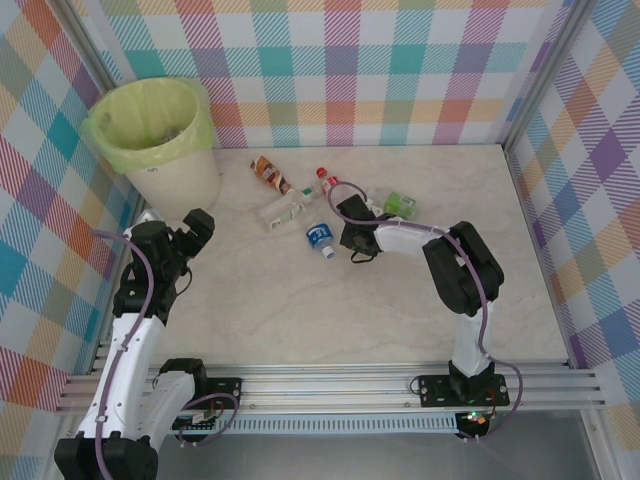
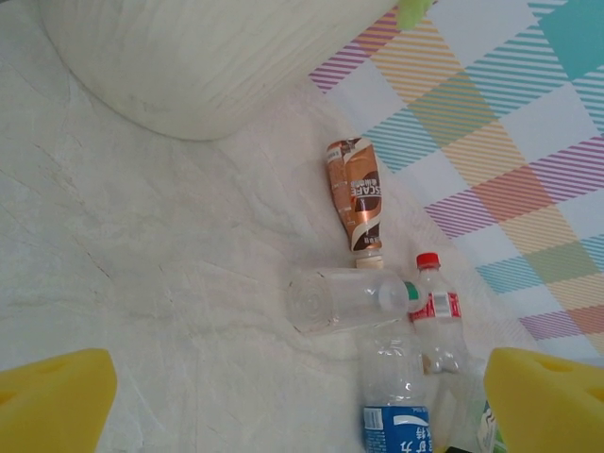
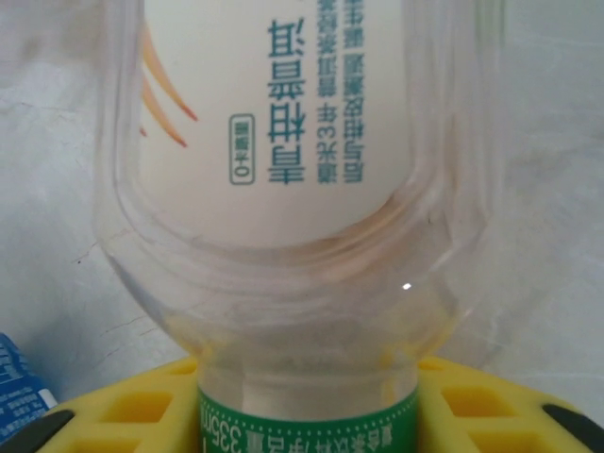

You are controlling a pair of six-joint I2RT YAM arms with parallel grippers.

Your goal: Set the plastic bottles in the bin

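Bin [image 1: 150,130], bag-lined, at 10 o'clock on worktop [image 1: 300,310]; contents indistinct. Plastic bottles [image 1: 283,208] lie clustered toward 12 o'clock. Right hand [image 3: 307,406], arm bent and reaching left, pads pressed on both sides of green-banded bottle [image 3: 302,189], its long axis running away from hand. Left hand [image 2: 302,406] spread wide, holding nothing, near bin
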